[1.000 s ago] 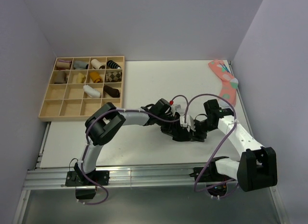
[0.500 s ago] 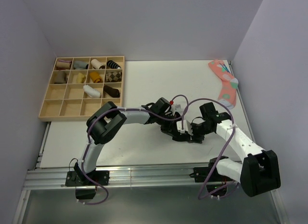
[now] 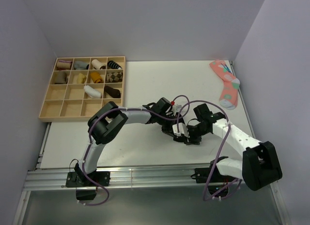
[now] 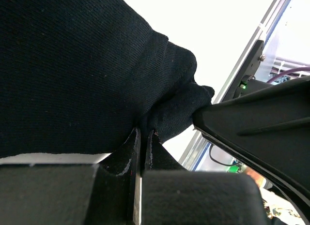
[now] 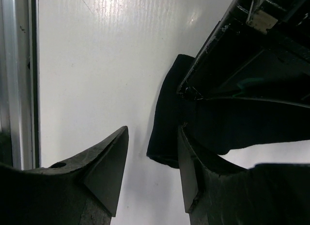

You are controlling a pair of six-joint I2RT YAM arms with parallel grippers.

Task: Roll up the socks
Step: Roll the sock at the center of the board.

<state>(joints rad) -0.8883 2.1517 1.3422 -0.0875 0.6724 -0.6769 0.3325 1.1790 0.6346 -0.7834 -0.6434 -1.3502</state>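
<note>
The black sock (image 4: pixel 72 65) lay on the table (image 3: pixel 145 80), right of centre, toward the near edge; the left gripper (image 4: pixel 143 138) was clamped on its fold; the right gripper (image 5: pixel 152 133) stood apart about its free end; crowded fingers might have collided, or the thin pinch slipped.

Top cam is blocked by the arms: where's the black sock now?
Left wrist view: the black sock is pinched in the shut left hand. Right wrist view: its end lies on the white table, inside the open right hand.
</note>
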